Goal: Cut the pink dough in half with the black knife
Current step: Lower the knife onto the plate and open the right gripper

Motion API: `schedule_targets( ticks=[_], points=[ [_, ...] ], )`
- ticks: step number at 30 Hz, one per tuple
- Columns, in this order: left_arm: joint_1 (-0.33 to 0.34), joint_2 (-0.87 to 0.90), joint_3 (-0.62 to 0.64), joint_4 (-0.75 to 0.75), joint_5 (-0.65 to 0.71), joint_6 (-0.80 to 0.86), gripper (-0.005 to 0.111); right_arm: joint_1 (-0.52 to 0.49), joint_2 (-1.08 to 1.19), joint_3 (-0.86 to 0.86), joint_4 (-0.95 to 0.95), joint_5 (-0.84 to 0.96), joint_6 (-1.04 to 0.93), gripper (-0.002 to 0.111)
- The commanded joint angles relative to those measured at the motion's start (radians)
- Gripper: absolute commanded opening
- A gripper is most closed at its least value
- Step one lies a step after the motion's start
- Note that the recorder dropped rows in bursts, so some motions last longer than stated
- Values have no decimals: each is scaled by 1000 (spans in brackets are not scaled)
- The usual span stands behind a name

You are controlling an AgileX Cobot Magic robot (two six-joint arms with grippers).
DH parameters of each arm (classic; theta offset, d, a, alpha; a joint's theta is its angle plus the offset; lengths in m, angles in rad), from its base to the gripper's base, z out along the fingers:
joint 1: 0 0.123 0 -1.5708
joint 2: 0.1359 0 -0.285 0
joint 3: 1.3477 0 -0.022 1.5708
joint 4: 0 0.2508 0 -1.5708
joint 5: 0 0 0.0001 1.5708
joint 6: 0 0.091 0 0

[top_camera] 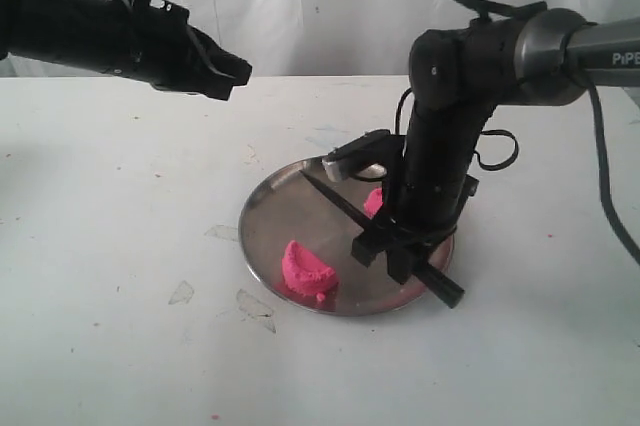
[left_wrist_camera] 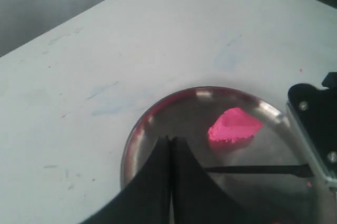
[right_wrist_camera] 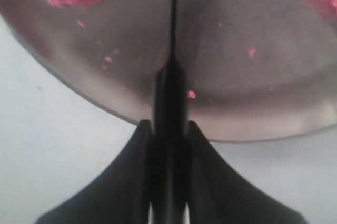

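One piece of lettering can be read. The white letters "PiPE" are printed on the grey tubular link of the right arm, as seen in the exterior view. The word is cut off by the picture's right edge, so its ending cannot be told. Nothing legible is found in either wrist view.

Bright, even light, soft shadows (right claw blurred up close).
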Motion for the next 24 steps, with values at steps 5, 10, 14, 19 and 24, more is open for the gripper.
schedule_targets(
  ticks=[5,10,14,19,24],
  points=[
    [4,-136,162,-44,-184,-31,0,-91,76,-12,233,15,-136,0],
    [4,-172,189,-63,-179,-31,0,-97,113,-14,287,5,-178,0],
    [4,-178,200,-65,-180,-31,0,-97,151,-33,293,16,-178,0],
    [4,-178,202,-74,-180,-31,0,-97,157,-44,295,-6,-178,0],
    [4,-178,202,-76,-180,-31,0,-97,157,-57,297,-12,-165,8]
  ],
)
